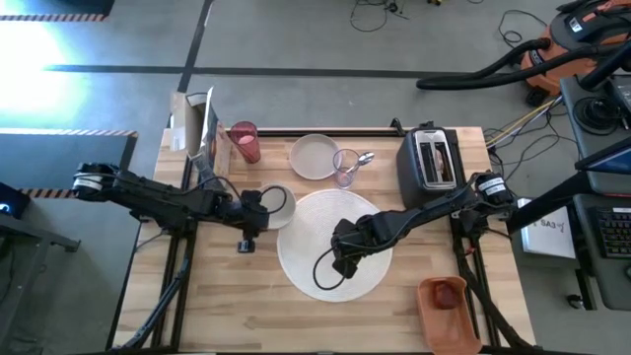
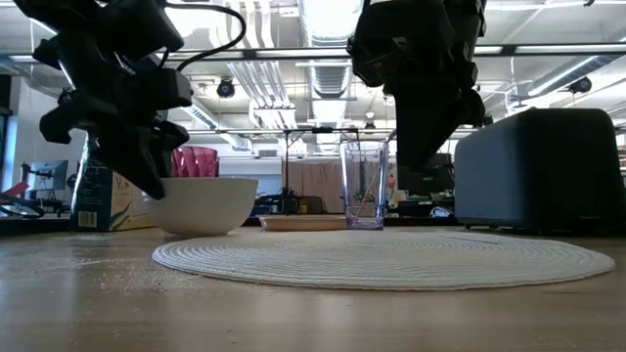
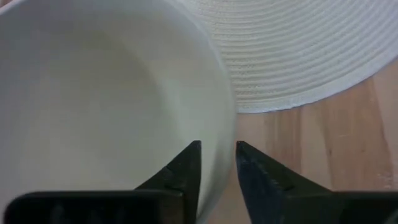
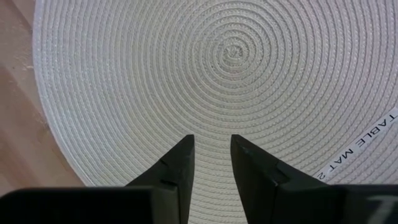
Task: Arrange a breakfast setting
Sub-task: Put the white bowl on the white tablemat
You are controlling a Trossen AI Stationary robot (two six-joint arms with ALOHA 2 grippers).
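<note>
A white bowl (image 1: pixel 280 205) stands at the left edge of the round white woven placemat (image 1: pixel 335 242). My left gripper (image 1: pixel 262 210) is closing on the bowl's left rim. In the low view the bowl (image 2: pixel 202 205) looks to rest on the table beside the mat (image 2: pixel 391 259). My right gripper (image 1: pixel 341 258) hovers over the middle of the placemat, fingers slightly apart and empty, as the right wrist view (image 4: pixel 211 146) shows. At the far side are a pale plate (image 1: pixel 314 156), a pink cup (image 1: pixel 245 141) and a clear glass (image 1: pixel 346 170) with a metal spoon (image 1: pixel 364 158) in it. My left gripper straddles the bowl's rim (image 3: pixel 219 163) on the side facing the table's left, one finger inside the bowl (image 3: pixel 185 171) and one outside (image 3: pixel 261 180). The fingers come slanting down from the table's left. The bowl stands upright.
A dark toaster (image 1: pixel 432 160) stands at the far right. An orange-brown container (image 1: pixel 446 304) with something red in it sits near the front right corner. A carton (image 1: pixel 197 126) stands at the far left. Bare wood lies along the near edge.
</note>
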